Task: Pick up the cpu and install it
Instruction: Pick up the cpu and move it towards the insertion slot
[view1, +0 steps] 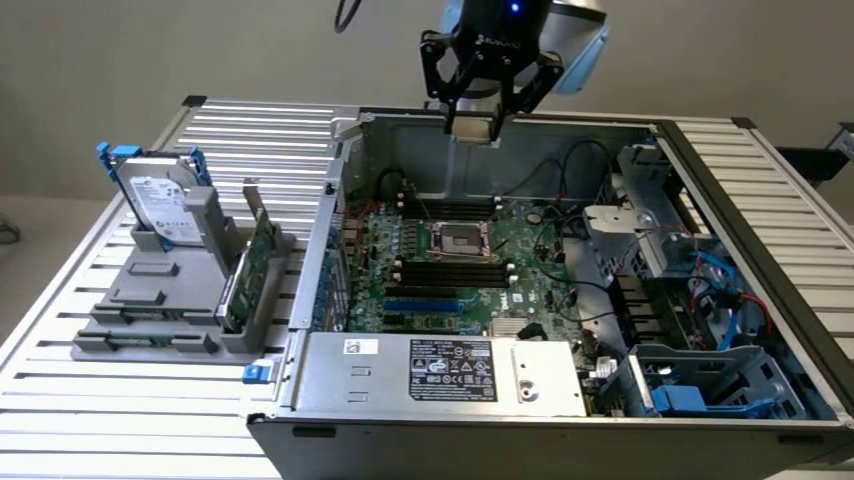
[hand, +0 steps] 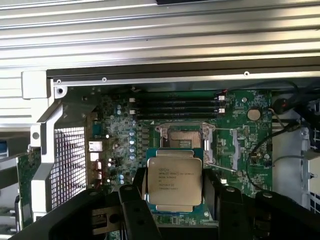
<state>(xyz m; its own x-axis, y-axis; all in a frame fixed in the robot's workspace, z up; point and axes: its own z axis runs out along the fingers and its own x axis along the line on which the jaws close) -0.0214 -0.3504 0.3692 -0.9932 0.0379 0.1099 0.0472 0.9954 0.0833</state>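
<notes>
Above the open case (view1: 534, 445), my gripper (view1: 475, 128) pinches the cpu (hand: 175, 180).
Any tilt or offset over the socket (hand: 186, 136) risks bent pins.

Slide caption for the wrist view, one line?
Black gripper holds the flat square silvery-grey cpu over the green motherboard, near its metal-framed socket.

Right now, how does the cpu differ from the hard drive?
The cpu is small and square; the hard drive is bigger and oblong. The cpu hangs in the tool over the open case; the hard drive stands on edge in a grey rack outside it. Both have silvery metal faces.
</notes>
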